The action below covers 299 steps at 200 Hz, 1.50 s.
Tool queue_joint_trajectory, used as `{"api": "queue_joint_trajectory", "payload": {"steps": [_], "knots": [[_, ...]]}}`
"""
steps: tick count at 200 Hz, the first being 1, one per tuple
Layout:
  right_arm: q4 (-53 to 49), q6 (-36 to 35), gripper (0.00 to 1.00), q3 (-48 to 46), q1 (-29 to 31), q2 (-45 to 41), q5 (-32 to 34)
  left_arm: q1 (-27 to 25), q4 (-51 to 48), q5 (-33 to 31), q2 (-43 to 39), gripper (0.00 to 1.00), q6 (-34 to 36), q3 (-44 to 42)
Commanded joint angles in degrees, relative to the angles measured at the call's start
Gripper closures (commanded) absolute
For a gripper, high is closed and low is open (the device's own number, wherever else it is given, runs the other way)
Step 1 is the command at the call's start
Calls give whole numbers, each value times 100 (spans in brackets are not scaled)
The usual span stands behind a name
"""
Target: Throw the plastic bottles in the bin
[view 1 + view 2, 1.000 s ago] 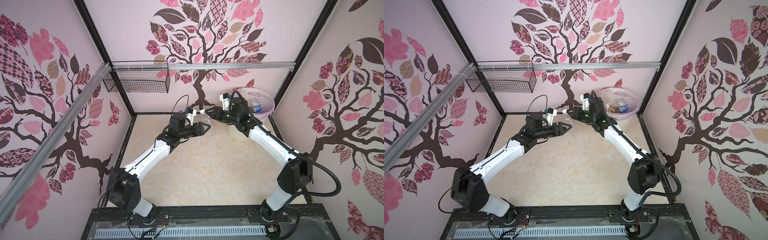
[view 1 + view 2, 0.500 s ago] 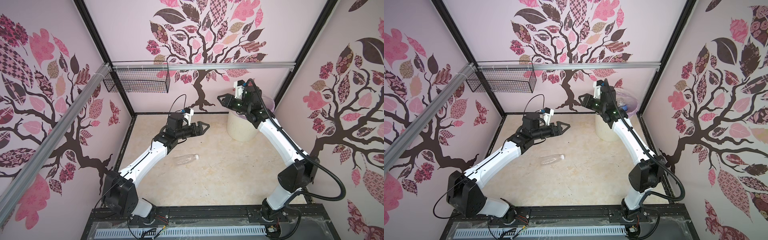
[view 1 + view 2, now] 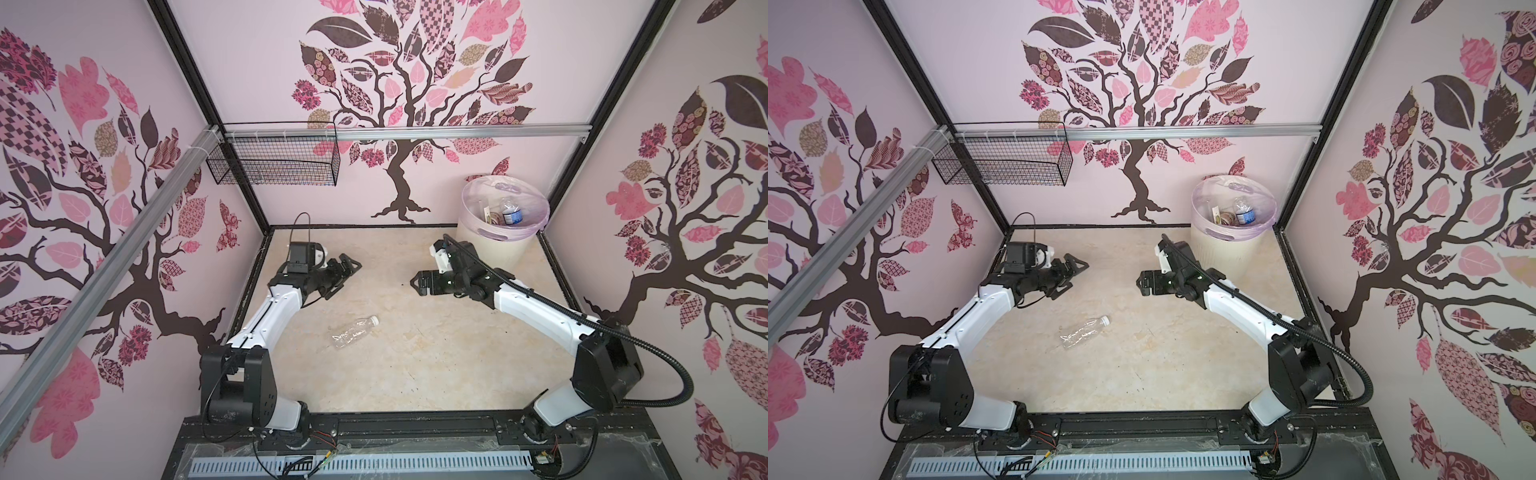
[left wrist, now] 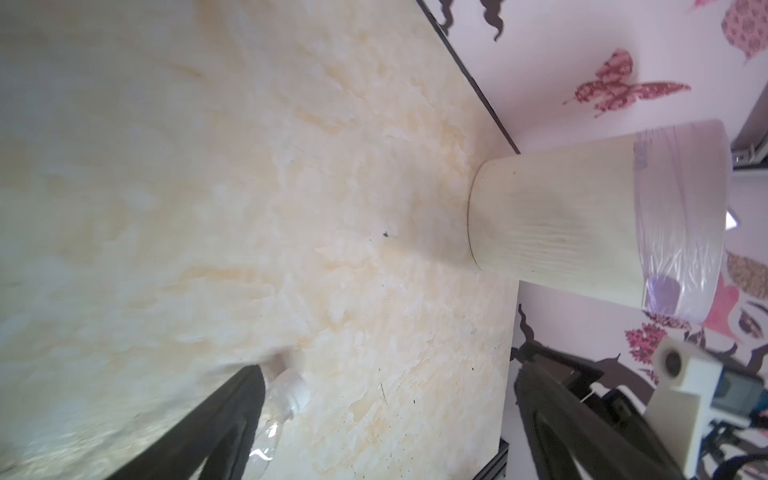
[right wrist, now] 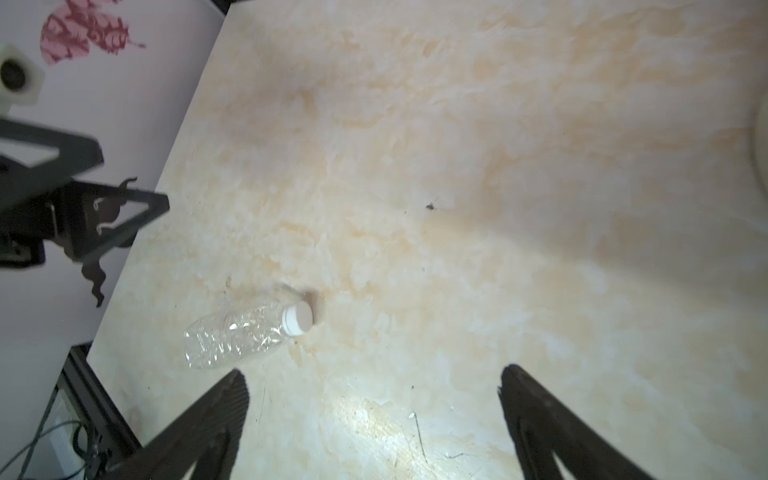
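A clear plastic bottle [image 3: 355,332] [image 3: 1084,331] with a white cap lies on its side on the beige floor, between and in front of both grippers. The right wrist view shows this bottle [image 5: 245,332] just beyond one fingertip; the left wrist view shows it [image 4: 282,399] partly behind a finger. The cream bin [image 3: 498,245] [image 3: 1229,253] [image 4: 552,224] stands in the far right corner with bottles [image 3: 510,210] inside its lilac liner. My left gripper [image 3: 345,278] [image 3: 1070,279] [image 4: 386,370] is open and empty. Facing it, my right gripper [image 3: 417,284] [image 3: 1140,284] [image 5: 372,372] is open and empty.
A black wire basket [image 3: 274,164] hangs on the back wall at the left, under an aluminium rail [image 3: 415,134]. Patterned walls close in the floor on three sides. The black base rail [image 3: 374,428] runs along the front.
A second ago both grippers held a clear bottle between them, high up by the bin. It dropped to the floor. Both arms have since come down low and both grippers have opened wide.
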Motion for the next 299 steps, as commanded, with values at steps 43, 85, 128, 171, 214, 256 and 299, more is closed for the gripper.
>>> {"api": "queue_joint_trajectory", "payload": {"steps": [43,85,128,171,214,256,299], "knots": [[683,-2074,0,19,1863,535,729,1458,17,671,-866,2,-857,-1448],[924,-3317,1,488,2413,1430,939,1662,104,693,-1010,2,-975,-1505],[1044,-4205,0,1225,2553,2284,937,2029,192,818,-1066,2,-968,-1652],[992,-4934,0,1791,2685,2989,830,2252,302,934,-1146,2,-1065,-1808],[718,-5306,0,2216,2791,3422,498,2307,348,955,-1156,2,-1053,-1904],[583,-5490,0,2419,2790,3883,620,2420,486,1101,-1033,2,-1116,-1942],[438,-5446,4,2591,2732,4269,918,2427,521,1145,-1061,2,-1082,-1954]]}}
